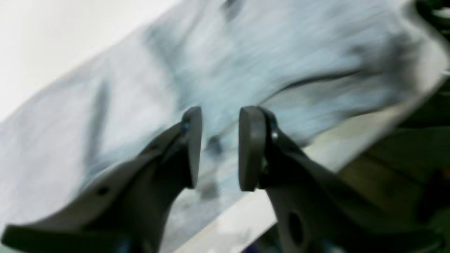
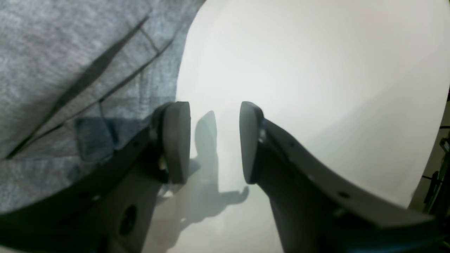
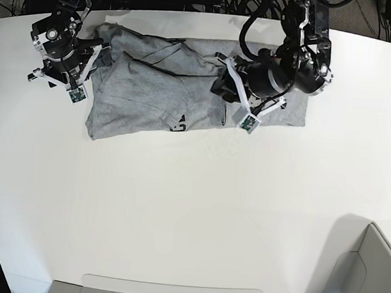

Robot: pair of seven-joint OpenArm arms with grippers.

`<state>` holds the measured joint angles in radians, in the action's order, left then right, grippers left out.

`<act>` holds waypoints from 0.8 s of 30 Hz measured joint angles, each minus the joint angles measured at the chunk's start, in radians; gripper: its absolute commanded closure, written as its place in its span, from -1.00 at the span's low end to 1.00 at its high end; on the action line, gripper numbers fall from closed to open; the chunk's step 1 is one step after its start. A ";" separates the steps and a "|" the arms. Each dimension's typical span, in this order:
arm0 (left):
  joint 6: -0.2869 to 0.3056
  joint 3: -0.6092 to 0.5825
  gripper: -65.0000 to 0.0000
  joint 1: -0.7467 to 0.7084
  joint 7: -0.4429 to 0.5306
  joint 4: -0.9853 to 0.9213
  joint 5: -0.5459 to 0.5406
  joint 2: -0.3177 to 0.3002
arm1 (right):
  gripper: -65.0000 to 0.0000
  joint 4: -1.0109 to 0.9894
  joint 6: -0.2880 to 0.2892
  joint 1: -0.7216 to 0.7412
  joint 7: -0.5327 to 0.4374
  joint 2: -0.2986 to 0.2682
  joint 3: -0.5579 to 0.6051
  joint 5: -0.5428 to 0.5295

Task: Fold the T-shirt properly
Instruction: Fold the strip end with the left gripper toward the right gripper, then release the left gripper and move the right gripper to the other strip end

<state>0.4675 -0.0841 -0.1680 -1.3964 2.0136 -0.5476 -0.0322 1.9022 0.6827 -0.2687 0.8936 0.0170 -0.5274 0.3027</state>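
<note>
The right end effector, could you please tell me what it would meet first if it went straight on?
Most likely the bare white table: the right end effector points just past the T-shirt edge, though depth is unclear.

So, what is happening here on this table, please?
A two-armed robot is folding a grey T-shirt that lies crumpled and partly folded on a white table. The left gripper hovers over the cloth with its jaws apart and nothing between them. The right gripper is open too, over bare table just beside the shirt's edge. At this moment neither gripper holds the shirt, so the fold is not finished.
</note>
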 measured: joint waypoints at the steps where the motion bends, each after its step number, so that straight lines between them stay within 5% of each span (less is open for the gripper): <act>1: 0.000 0.002 0.60 -0.005 -0.012 -0.001 -0.031 -0.009 | 0.28 0.000 0.000 0.000 0.000 0.000 0.000 0.000; 6: -0.001 0.099 0.96 -0.009 -0.014 -0.003 -0.187 -0.076 | 0.28 0.000 0.000 0.000 -0.002 0.000 0.000 0.000; 12: -0.006 0.383 1.00 -0.004 -0.012 -0.008 -0.246 -0.089 | 0.28 0.000 0.000 0.002 -0.003 0.000 0.000 -0.001; 24: -0.008 0.312 1.00 -0.002 -0.013 -0.198 -0.190 -0.121 | 0.28 0.000 0.000 0.035 0.001 0.008 -0.002 0.001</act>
<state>0.4599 0.2276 -0.1703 -1.4094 1.8156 -0.7376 -0.1532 1.9018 0.6827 -0.2340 0.8948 0.0254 -0.5293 0.3035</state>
